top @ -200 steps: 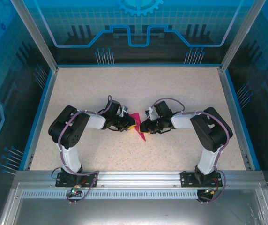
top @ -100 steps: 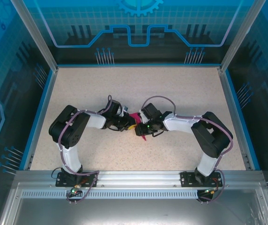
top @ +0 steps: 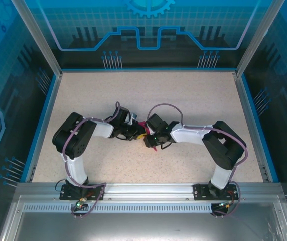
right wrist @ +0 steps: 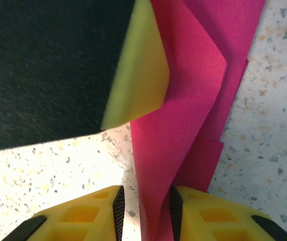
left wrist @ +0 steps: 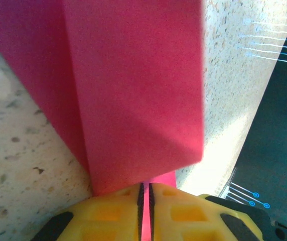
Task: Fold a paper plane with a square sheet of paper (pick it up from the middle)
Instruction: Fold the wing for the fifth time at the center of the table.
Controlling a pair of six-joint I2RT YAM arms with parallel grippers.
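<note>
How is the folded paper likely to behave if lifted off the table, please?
Probably floppy, being thin, though its visible creases likely stiffen the paper along the folds. Likely very light: the left gripper, shut on one thin edge, should carry it. It might tear if the right gripper tugs it.

Premises: enclosed robot test cell, laboratory type. Evidence: a speckled bench beneath the left pincer and right pincer, blue printed circuit-pattern panels beyond them, aluminium frame posts at either side, a metal mounting rail at the arms' bases.
</note>
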